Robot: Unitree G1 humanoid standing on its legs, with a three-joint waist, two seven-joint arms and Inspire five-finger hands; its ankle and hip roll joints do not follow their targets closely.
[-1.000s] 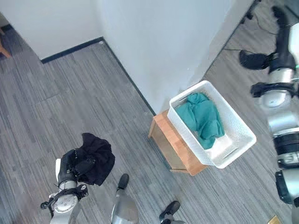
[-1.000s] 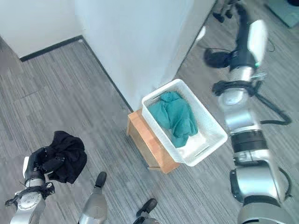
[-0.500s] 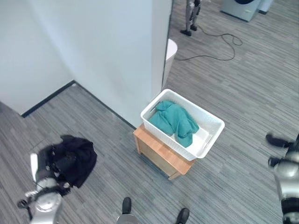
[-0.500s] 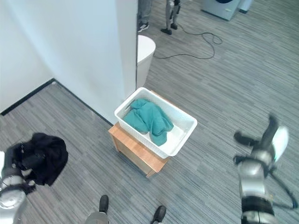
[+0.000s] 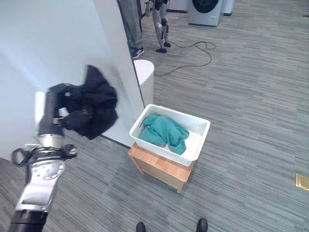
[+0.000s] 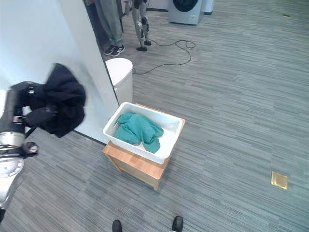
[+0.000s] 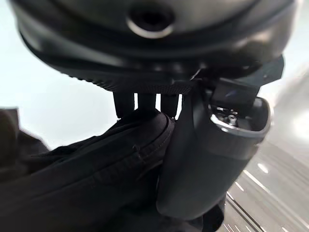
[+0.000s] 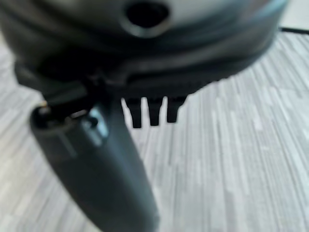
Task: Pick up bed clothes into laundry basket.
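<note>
A black garment [image 5: 95, 102] hangs bunched in my left hand [image 5: 76, 118], held up in front of the pale wall and to the left of the basket. In the left wrist view the thumb [image 7: 207, 154] and curled fingers clamp the black cloth [image 7: 87, 179]. The white laundry basket [image 5: 204, 138] stands on a low wooden stool [image 5: 161, 167] and holds a teal cloth [image 5: 164, 131]. My right hand [image 8: 96, 164] hangs over grey floor with its thumb straight and nothing in it.
A pale wall [image 5: 43, 43] runs along the left, with a white round bin [image 5: 144, 77] at its corner behind the basket. A person's legs [image 5: 130, 24], another robot's legs [image 5: 161, 21], a washing machine [image 5: 205, 8] and a floor cable [image 5: 193, 52] lie farther back.
The camera has swung, shifting the whole scene. My left arm has risen, bringing the black garment from low by the floor up beside the wall. My right arm has left the eye views.
</note>
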